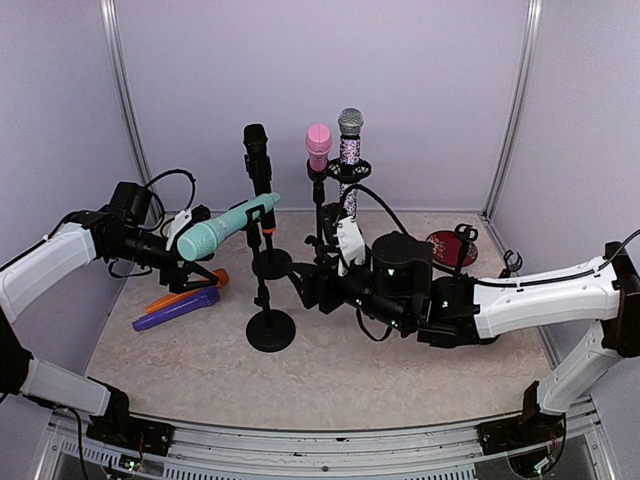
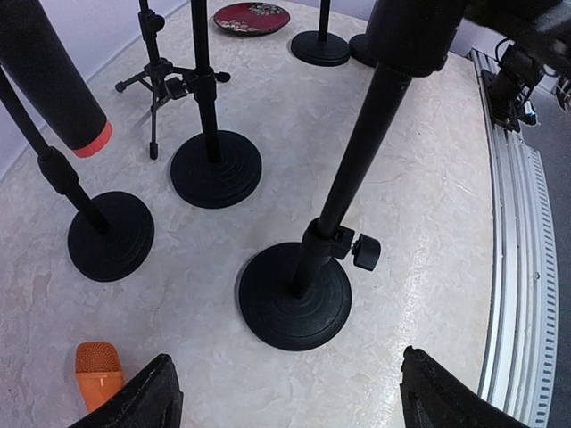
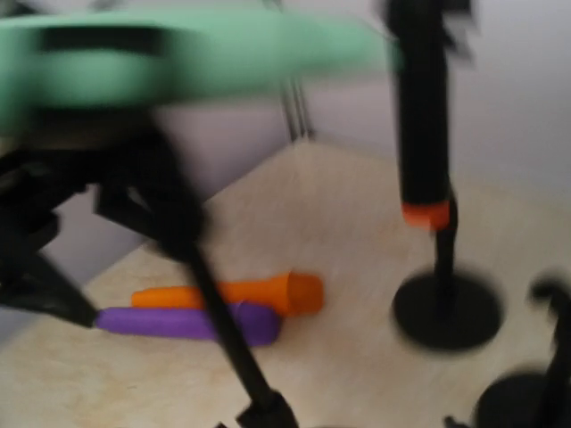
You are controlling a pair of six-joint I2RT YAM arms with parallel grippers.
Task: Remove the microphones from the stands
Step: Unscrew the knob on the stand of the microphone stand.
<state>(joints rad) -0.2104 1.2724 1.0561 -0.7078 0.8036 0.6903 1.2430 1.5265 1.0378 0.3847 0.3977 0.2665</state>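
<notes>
Evidently the teal microphone [image 1: 225, 228] was the one meant to come off, since both arms had closed in on it. It lay slanted across the top of its stand [image 1: 270, 330], its tail end seated in the clip and its head drooping toward the left wall, not yet freed. The left gripper [image 1: 186, 262] sat just under and beside that head. Its fingers [image 2: 147, 397] were spread wide in the wrist view, with only the table [image 1: 400, 380] and stand bases showing between them, so it read as released and probably placed to receive the head. The right gripper [image 1: 305, 285] reached in from the other side, close to the stand's pole, most likely to steady it so the stand would not tip when the microphone was pulled. Its wrist view was badly blurred, and I could not tell whether its jaws were parted or clamped, or whether they touched the pole at all. An orange microphone [image 1: 190, 292] and a purple microphone [image 1: 178, 310] lay side by side on the table below the left gripper, perhaps marking where removed ones were laid. A black microphone [image 1: 257, 160] stood upright on a stand just behind, near enough to be knocked by a careless lift.
</notes>
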